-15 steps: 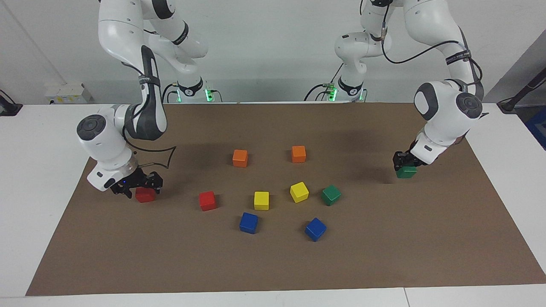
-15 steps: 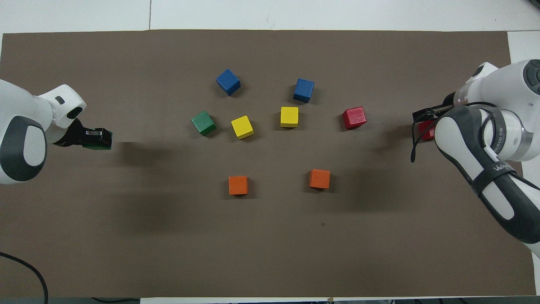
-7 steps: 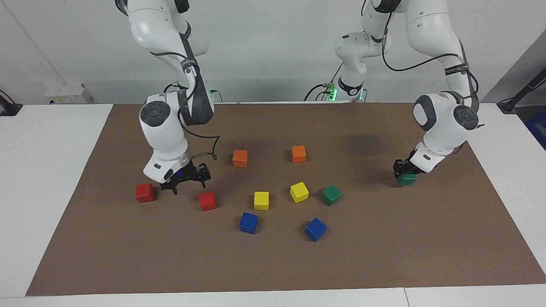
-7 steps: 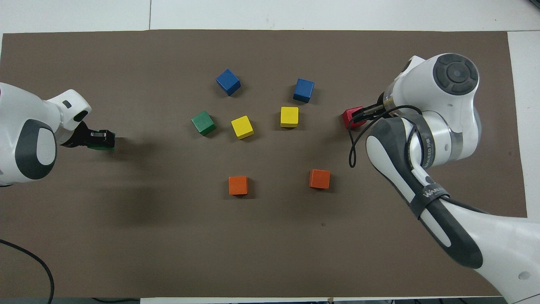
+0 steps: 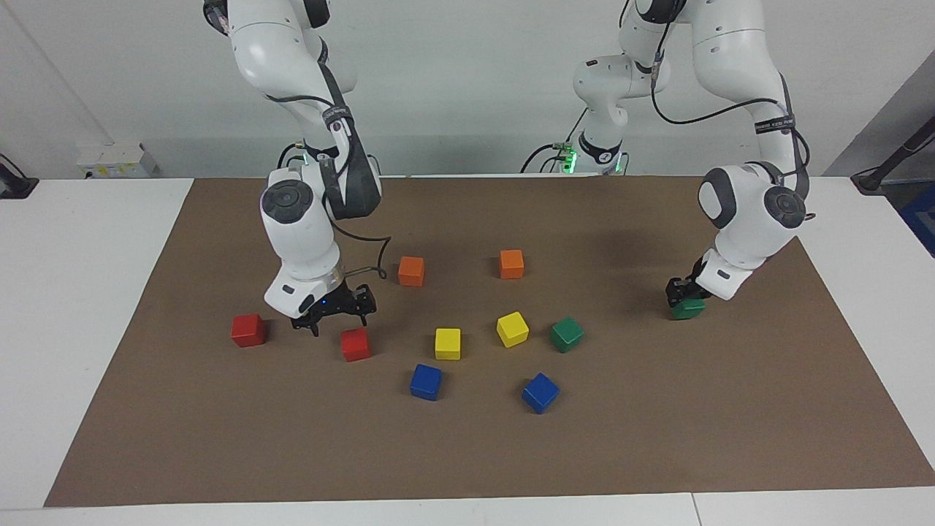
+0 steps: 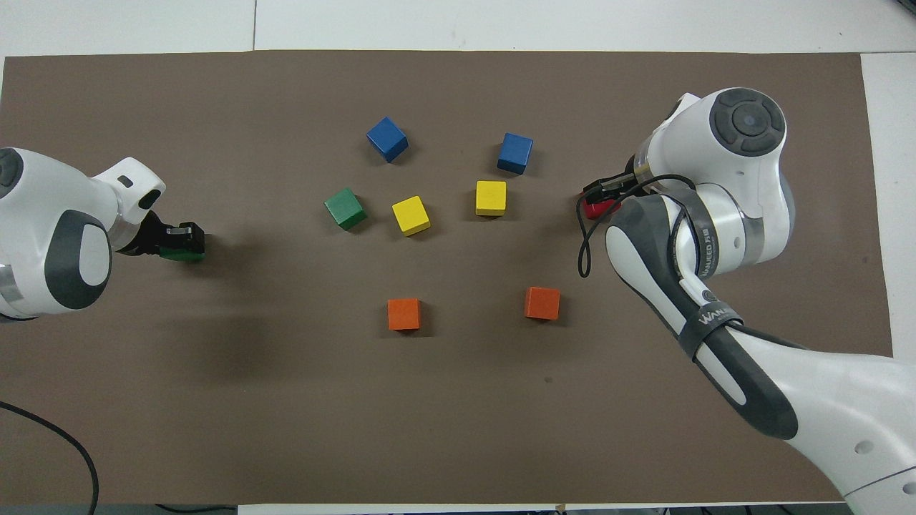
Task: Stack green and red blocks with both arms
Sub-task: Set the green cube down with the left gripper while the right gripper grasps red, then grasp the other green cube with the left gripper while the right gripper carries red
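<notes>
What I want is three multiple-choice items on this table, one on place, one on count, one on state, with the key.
1. Which cubes lie nearest the robots?
A. the orange cubes
B. the blue cubes
C. the yellow cubes

2. How many red cubes are there?
A. one
B. two
C. three

3. The left claw is:
A. open and empty
B. shut on a green cube
C. shut on a blue cube

Key:
1 A, they sit highest in the facing view.
2 B, both lie toward the right arm's end.
3 B, green shows under its closed fingertips.
</notes>
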Action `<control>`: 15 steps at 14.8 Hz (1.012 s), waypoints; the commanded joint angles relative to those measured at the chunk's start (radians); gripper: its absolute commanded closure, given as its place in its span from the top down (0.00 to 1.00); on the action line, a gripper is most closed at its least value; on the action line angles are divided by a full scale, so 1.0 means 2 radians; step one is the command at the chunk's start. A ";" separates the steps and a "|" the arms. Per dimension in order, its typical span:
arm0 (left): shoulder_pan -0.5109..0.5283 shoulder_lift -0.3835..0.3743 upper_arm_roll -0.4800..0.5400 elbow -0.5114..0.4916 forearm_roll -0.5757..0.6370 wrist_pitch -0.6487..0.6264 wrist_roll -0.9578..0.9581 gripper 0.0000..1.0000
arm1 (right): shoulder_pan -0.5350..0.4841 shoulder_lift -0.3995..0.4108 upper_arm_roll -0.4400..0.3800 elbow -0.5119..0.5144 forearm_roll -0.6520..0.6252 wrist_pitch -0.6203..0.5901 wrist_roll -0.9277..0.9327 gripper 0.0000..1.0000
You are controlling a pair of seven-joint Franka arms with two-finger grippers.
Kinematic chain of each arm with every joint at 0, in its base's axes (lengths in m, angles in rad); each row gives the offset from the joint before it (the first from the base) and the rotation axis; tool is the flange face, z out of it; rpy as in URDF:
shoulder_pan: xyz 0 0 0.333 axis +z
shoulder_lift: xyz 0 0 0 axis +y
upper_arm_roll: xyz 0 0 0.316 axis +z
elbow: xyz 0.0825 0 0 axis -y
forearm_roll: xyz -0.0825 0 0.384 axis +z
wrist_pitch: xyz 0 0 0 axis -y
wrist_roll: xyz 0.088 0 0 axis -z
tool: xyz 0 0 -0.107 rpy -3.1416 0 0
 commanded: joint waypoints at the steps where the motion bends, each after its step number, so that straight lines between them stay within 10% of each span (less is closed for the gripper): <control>1: -0.002 -0.002 0.000 -0.016 0.003 0.025 -0.013 0.19 | -0.004 0.031 0.005 0.035 -0.002 -0.002 0.019 0.99; 3: -0.002 -0.003 0.000 -0.028 0.003 0.041 -0.013 0.51 | 0.005 0.042 0.004 0.043 -0.003 -0.001 0.033 0.99; 4: -0.002 -0.003 0.000 -0.028 0.003 0.042 -0.013 0.92 | 0.007 0.045 0.004 0.044 -0.002 0.001 0.036 0.99; 5: -0.002 -0.003 0.000 -0.027 0.003 0.042 -0.014 1.00 | 0.007 0.048 0.005 0.044 -0.002 0.001 0.037 0.99; 10: -0.005 -0.006 -0.004 0.021 0.003 0.004 -0.054 1.00 | 0.006 0.055 0.004 0.037 -0.001 0.016 0.037 0.99; 15: -0.109 0.026 -0.002 0.110 0.002 -0.040 -0.297 1.00 | 0.005 0.063 0.005 0.026 -0.001 0.013 0.042 0.99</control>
